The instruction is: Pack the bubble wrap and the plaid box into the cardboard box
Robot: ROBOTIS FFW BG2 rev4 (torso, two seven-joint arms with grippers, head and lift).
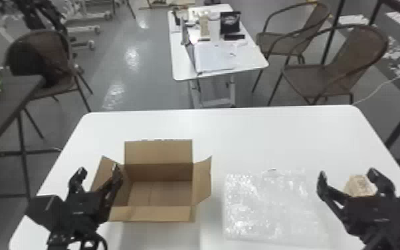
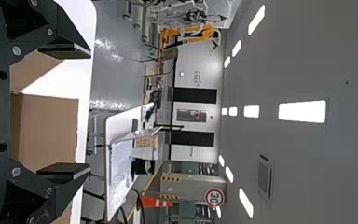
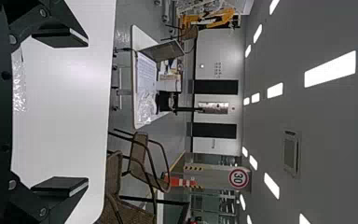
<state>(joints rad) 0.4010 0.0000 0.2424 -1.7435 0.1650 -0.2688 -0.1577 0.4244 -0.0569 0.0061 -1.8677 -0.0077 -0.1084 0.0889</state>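
- Well, the biggest thing is the white table (image 1: 229,129) in front of me, with everything I'm to pack lying on it.
- Beyond its far edge, apart from it, stands a smaller white table (image 1: 252,60) with papers (image 1: 214,58) and other items on top; two brown chairs (image 1: 329,79) are to the right of that one.
- The cardboard box (image 1: 162,192) sits on the left part of my table, open at the top, its far flap upright and the others splayed outward, so I can see down to its bottom.
- The bubble wrap (image 1: 269,206), clear and crinkled, lies spread out on the table to the right of the cardboard box, between it and the plaid box and outside it.
- My left claw (image 1: 99,170) is at the left side of the cardboard box, one finger overlapping its left flap in the head view; its two fingers are partly open with nothing held.
- My right claw (image 1: 347,172) is near the right edge of the bubble wrap, spread wide and gripping nothing.
- Smallest is the plaid box (image 1: 358,185), tan and partly hidden by my right claw, outside the cardboard box and to the right of the bubble wrap. It appears between that claw's fingers in the head view; I can't tell whether they touch it.
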